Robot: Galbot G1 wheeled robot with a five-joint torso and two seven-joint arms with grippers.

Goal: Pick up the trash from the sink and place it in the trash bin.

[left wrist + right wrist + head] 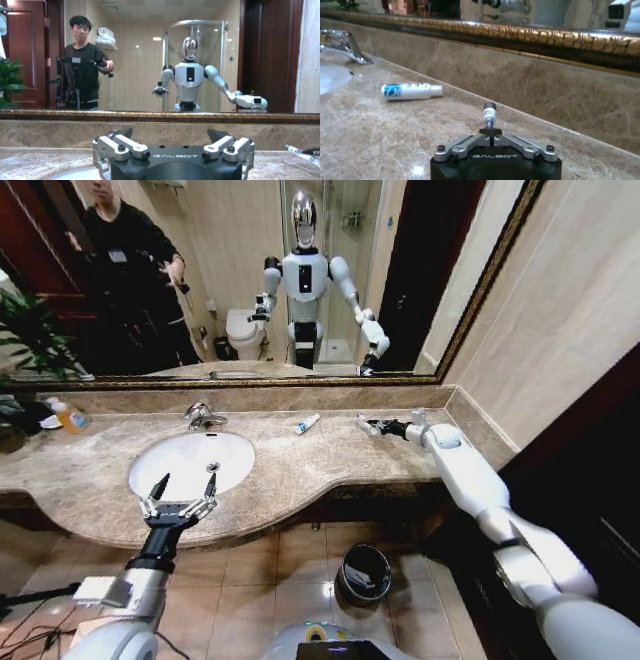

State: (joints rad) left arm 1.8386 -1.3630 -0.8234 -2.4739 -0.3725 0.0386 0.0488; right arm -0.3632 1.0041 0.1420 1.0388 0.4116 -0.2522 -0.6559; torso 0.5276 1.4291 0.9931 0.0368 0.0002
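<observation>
While pinching a thin tube [489, 112] right of frame centre, right gripper [490, 132] clenched, ready for bin [364, 572].
Left gripper [182, 492] splayed over sink [190, 463], lower left, empty; white tube [306, 423] left on counter [300, 470].

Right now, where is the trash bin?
In the head view the trash bin stands on the tiled floor below the counter's front edge, right of the sink.

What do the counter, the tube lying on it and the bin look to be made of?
Counter: polished beige-brown marble or similar stone, veined and glossy. Tube: white with blue print, probably soft plastic, smooth with a slight sheen. Bin: dark body with a shiny rim, likely metal, though plastic is possible.
</observation>
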